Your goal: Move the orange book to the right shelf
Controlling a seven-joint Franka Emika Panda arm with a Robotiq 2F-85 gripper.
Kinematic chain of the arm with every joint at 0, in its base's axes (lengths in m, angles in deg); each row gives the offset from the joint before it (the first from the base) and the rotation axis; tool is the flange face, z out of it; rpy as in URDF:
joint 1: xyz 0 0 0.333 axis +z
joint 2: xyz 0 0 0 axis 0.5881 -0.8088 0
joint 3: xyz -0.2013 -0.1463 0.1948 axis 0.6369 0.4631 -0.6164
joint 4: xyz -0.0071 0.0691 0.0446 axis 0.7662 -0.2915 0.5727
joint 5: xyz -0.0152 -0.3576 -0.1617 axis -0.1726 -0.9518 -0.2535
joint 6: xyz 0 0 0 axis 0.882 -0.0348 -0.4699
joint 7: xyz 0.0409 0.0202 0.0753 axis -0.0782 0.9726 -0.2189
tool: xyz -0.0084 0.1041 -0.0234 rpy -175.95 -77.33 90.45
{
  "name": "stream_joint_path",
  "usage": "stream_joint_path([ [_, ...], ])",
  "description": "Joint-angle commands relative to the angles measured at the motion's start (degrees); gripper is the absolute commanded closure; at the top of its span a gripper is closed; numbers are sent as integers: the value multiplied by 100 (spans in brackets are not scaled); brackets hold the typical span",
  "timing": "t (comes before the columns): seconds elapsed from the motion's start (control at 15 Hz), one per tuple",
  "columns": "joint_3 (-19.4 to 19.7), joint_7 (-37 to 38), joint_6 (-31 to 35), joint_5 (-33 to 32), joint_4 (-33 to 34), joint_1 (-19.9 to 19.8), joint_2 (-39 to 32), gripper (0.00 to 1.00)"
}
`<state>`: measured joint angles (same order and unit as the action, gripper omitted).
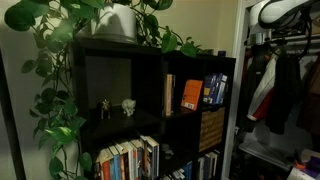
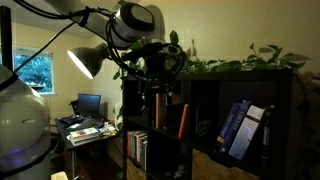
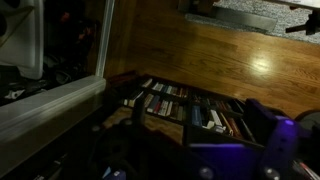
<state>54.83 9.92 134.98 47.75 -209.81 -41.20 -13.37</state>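
The orange book (image 1: 190,93) stands upright in the square black compartment (image 1: 198,62) of the dark bookcase. It sits between a tan-spined book (image 1: 170,95) and blue books (image 1: 215,90). It also shows as an orange sliver in an exterior view (image 2: 183,120). My gripper (image 2: 158,68) hangs dark in front of the bookcase's upper part, apart from the book. In the wrist view the gripper (image 3: 195,155) is only dark and purple-lit shapes, so its jaws are unreadable. Nothing shows in them.
A wider compartment holds small pale figurines (image 1: 128,105). A leafy plant (image 1: 110,20) sits on top of the bookcase. Lower shelves hold rows of books (image 1: 130,160) and a woven basket (image 1: 211,128). Clothes (image 1: 280,85) hang beside it. A desk with a monitor (image 2: 88,103) and a lamp (image 2: 85,62) stand beyond.
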Motion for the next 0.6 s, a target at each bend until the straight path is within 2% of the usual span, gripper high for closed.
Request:
stream_joint_path([
  [0.0, 64, 152, 611, 167, -306, 107, 235, 0],
  [0.53, -204, 764, 1990, 524, -919, 120, 305, 0],
])
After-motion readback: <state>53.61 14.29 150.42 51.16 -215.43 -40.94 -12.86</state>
